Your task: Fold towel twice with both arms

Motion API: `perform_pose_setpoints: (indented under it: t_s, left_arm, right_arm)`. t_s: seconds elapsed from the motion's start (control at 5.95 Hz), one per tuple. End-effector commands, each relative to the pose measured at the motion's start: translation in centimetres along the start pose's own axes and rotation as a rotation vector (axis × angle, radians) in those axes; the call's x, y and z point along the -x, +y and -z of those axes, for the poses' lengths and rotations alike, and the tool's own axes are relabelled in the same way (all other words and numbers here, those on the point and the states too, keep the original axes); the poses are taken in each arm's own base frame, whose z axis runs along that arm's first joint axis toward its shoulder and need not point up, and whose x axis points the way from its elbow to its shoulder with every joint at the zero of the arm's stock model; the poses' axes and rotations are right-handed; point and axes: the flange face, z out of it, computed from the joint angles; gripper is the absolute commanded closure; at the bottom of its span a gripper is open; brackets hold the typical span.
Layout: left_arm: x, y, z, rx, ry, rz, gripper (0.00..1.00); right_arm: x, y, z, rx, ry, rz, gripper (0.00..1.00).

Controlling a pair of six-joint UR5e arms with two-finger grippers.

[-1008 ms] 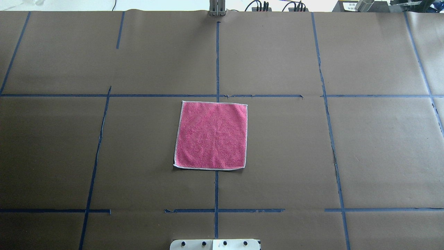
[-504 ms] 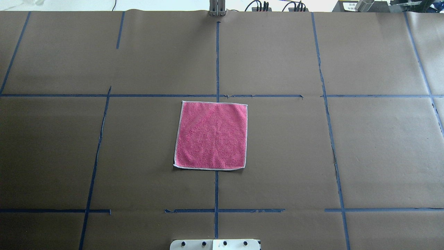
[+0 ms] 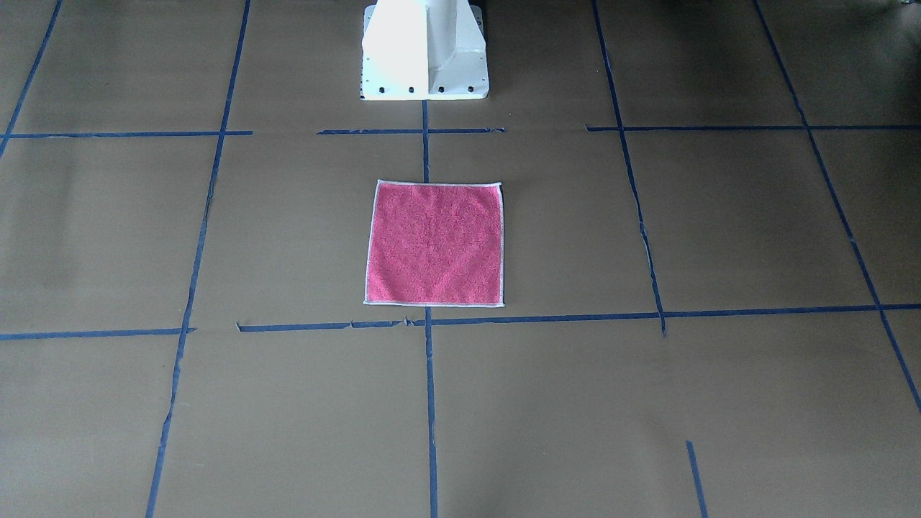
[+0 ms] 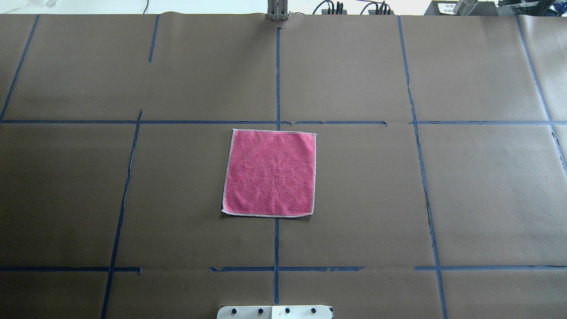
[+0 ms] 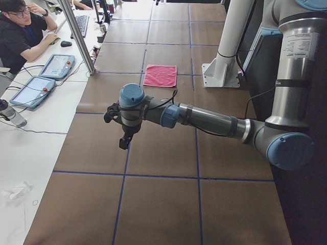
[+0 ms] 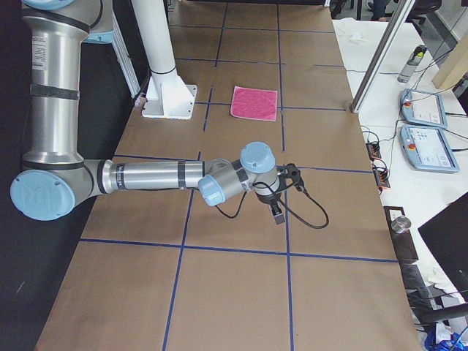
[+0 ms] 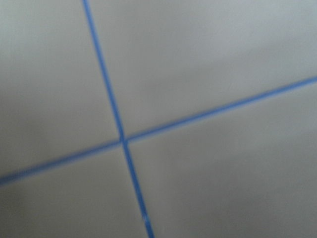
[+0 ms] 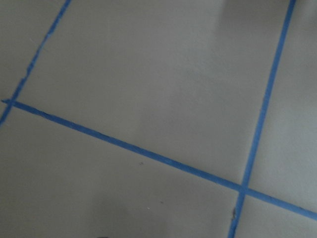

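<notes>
The towel lies flat and unfolded in the middle of the table, pink-red face up, with white edging all round. It also shows in the front-facing view, the exterior left view and the exterior right view. My left gripper hangs above the table far out to my left, well away from the towel. My right gripper hangs far out to my right. I cannot tell whether either is open or shut. Both wrist views show only brown paper and blue tape lines.
The white pedestal base stands at the table's near edge behind the towel. An operator sits at a side desk with tablets beyond the table's far edge, toward my right. A metal post stands at the far edge, across from the base.
</notes>
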Motion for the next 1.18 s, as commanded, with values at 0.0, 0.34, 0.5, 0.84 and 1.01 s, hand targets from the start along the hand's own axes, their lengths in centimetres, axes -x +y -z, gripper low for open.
perform_pose_setpoints:
  t_s: [0.0,0.34,0.5,0.84,1.01]
  left_arm:
    - [-4.6,-2.8,0.8,-0.116,0.036,0.025,0.00]
    - [-13.2,-4.3,-3.8,-0.055,0.118,0.072,0.00]
    - [-17.1,-4.3,-3.7,-0.048,0.145,0.139,0.00]
    - [-28.5,-3.7,-7.0,-0.037,0.126,0.255,0.00]
    - [-34.7,-4.0,-9.4,-0.028,0.129,0.304,0.00]
  right_arm:
    - [7.9,-3.5,0.3,-0.019,-0.077,-0.071,0.00]
    - [17.0,-4.8,1.6,0.039,-0.095,-0.186,0.00]
    - [22.1,-5.4,0.9,0.067,-0.103,-0.239,0.00]
    - [34.2,-5.9,-3.4,0.074,-0.093,-0.355,0.00]
    - [39.1,-6.2,-4.9,0.074,-0.037,-0.365,0.00]
